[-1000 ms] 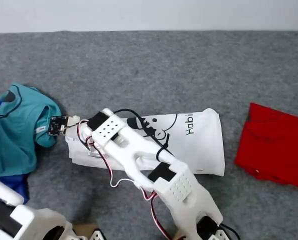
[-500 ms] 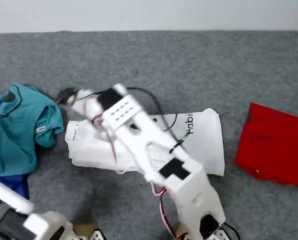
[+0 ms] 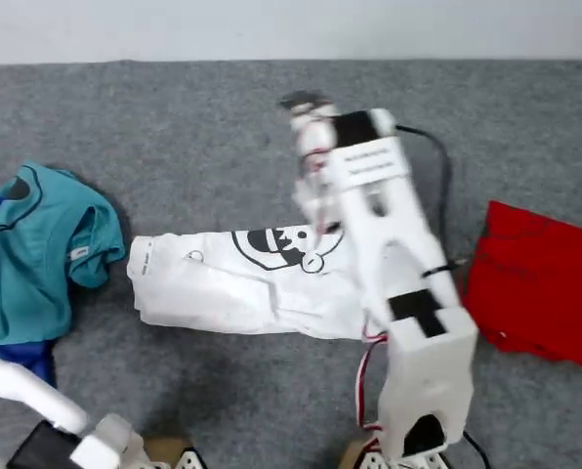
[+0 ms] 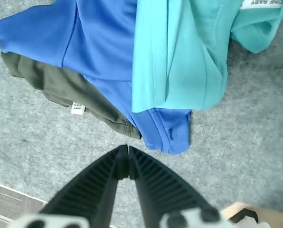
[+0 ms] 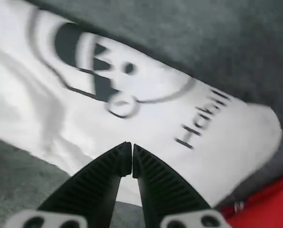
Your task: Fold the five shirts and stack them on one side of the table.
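Observation:
A white shirt (image 3: 242,283) with a black print lies folded in a long band at the table's middle. My right gripper (image 5: 132,145) is shut and empty, hovering over this white shirt (image 5: 146,118); from above, the right gripper (image 3: 301,102) sits over the shirt's right half. A folded red shirt (image 3: 540,283) lies at the right. At the left, a teal shirt (image 3: 32,244) is heaped on a blue one (image 3: 18,360). My left gripper (image 4: 128,151) is shut and empty above bare carpet, just short of the blue shirt (image 4: 99,52), the teal shirt (image 4: 179,61) and an olive shirt (image 4: 65,88).
Grey carpet (image 3: 193,127) covers the table. The right arm (image 3: 408,293) lies over the white shirt's right end, close to the red shirt. The left arm (image 3: 22,386) is at the near left corner. A pale wall (image 3: 291,29) runs along the far edge.
The right arm swung from the white shirt's left end up and to the right, uncovering the print. The left arm shifted slightly at the near left corner.

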{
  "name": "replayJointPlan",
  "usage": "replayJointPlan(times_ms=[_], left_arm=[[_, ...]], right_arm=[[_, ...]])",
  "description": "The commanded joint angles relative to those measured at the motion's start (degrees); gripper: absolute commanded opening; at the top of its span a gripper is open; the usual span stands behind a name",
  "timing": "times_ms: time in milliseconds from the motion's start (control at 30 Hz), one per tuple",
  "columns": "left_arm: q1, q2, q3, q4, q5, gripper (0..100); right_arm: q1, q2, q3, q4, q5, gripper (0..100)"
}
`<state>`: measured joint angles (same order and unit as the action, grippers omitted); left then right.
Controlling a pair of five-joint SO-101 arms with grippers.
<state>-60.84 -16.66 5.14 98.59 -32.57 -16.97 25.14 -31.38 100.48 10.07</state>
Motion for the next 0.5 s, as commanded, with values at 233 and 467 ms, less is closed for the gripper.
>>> replayJointPlan(times_ms=[233,467], left_arm=[[3.08,-4.13,-0.22,1.58,-0.35,1],[4.48,-4.04,-0.22,1.76,-0.35,1]], right_arm=[[15.69,-3.82,5.63,2.33,-1.14,24.5],[19.74,-3.65,9.58,-1.27,-1.32,26.1]])
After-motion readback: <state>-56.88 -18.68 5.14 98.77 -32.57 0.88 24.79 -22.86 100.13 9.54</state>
